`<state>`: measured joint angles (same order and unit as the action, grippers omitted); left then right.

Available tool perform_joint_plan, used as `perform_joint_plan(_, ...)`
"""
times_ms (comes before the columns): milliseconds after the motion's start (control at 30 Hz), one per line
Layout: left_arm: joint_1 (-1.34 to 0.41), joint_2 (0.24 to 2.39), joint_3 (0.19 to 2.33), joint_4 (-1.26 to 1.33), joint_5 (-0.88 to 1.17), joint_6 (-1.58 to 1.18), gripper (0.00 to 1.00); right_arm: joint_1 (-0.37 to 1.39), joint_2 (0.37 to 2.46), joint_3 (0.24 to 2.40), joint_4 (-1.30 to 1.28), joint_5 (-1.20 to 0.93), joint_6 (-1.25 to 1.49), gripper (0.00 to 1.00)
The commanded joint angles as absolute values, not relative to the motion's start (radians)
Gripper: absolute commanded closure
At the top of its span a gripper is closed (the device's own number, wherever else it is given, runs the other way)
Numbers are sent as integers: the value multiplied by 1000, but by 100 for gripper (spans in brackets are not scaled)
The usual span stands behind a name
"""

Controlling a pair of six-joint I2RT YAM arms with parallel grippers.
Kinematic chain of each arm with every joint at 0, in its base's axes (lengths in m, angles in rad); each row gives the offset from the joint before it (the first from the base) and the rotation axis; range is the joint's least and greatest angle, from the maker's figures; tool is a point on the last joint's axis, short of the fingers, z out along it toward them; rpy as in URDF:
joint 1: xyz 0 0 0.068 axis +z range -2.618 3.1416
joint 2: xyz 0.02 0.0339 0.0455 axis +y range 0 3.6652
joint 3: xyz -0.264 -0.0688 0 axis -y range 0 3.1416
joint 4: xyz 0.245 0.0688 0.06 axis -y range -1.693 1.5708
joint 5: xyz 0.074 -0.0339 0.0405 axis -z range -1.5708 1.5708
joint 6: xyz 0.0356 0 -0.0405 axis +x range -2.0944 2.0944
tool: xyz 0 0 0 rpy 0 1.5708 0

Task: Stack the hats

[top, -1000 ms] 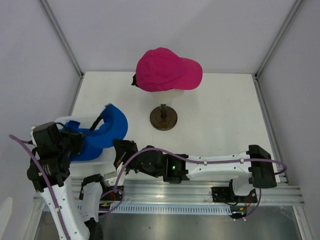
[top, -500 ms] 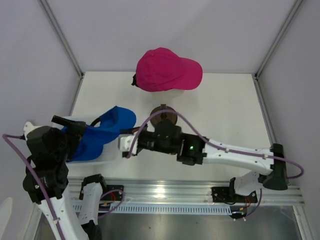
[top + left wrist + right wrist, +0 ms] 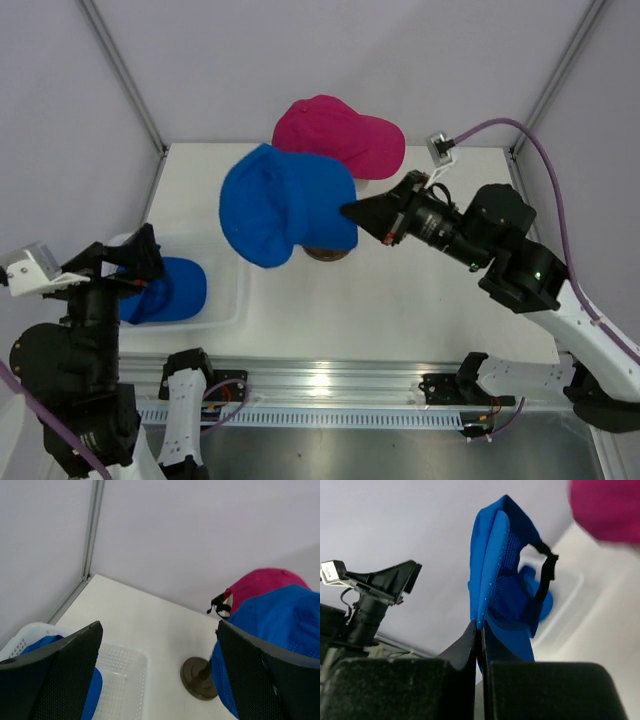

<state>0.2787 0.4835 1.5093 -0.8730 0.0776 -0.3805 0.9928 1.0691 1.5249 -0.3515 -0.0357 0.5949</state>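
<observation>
- Right gripper [image 3: 347, 211] is clamped tight on the edge of a blue cap [image 3: 285, 205], which it holds up in the air in front of the stand [image 3: 196, 679] and covers most of it from above.
- That held cap lies long-ways left to right. The pinched edge is on the right and the crown bulges away to the left and toward the overhead camera.
- From the right wrist, the cap's mesh inside and its black back strap [image 3: 546, 575] face the lens.
- The pink cap [image 3: 340, 135] sits above the stand, just behind the blue one. Its brim points right and its black strap is at the left.
- A second blue cap [image 3: 165, 290] lies in the white basket [image 3: 228, 300], well left of the stand. I cannot tell which way its brim points.
- Left gripper [image 3: 159, 630] hangs over that basket with its jaws spread wide, holding nothing.
- There is a small white label [image 3: 328, 571] on the left arm, with print too small to read.
</observation>
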Motion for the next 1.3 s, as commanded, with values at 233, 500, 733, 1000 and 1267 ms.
perform_joint_plan(233,275,454,1212,-833,363,-334,0,724,655,926,-249,-234,1517,100)
perform_joint_plan(500,275,453,1042,-787,491,-506,0,681,576,831,111,-222,1590,100)
perform_joint_plan(733,275,449,899,-741,539,-551,1,658,556,953,-609,-103,1391,100)
perform_joint_plan(1000,275,471,963,-755,497,-509,1,652,823,1288,-416,-265,1305,100)
perform_joint_plan(1267,275,473,968,-747,520,-531,0,656,1051,1564,-263,-532,1359,100)
